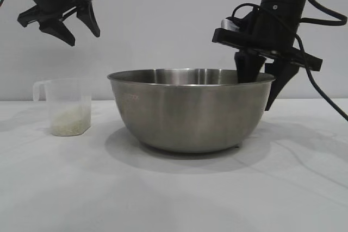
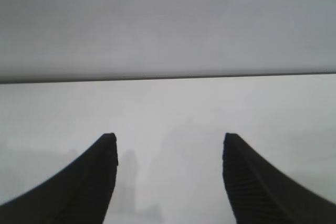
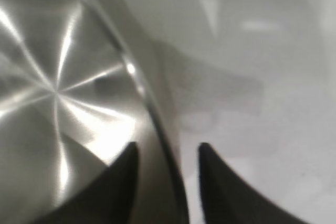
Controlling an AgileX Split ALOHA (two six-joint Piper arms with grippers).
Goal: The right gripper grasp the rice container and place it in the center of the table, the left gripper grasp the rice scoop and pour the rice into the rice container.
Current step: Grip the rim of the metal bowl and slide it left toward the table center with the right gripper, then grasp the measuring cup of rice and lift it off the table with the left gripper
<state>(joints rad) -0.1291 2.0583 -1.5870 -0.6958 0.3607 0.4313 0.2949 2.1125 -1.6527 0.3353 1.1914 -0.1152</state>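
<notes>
The rice container (image 1: 190,112), a wide steel bowl, rests on the white table in the middle of the exterior view. My right gripper (image 1: 260,88) straddles its right rim, one finger inside and one outside. In the right wrist view the rim (image 3: 152,103) runs between the fingertips of that gripper (image 3: 167,148), with a gap to the outer finger. The rice scoop (image 1: 68,107), a clear cup with rice at its bottom, stands left of the bowl. My left gripper (image 1: 84,37) hangs open and empty, high above the scoop; its wrist view (image 2: 169,140) shows only bare table and the wall behind.
The white table (image 1: 174,188) stretches in front of the bowl and scoop, with a plain wall behind. A black cable (image 1: 326,99) loops down from the right arm at the right edge.
</notes>
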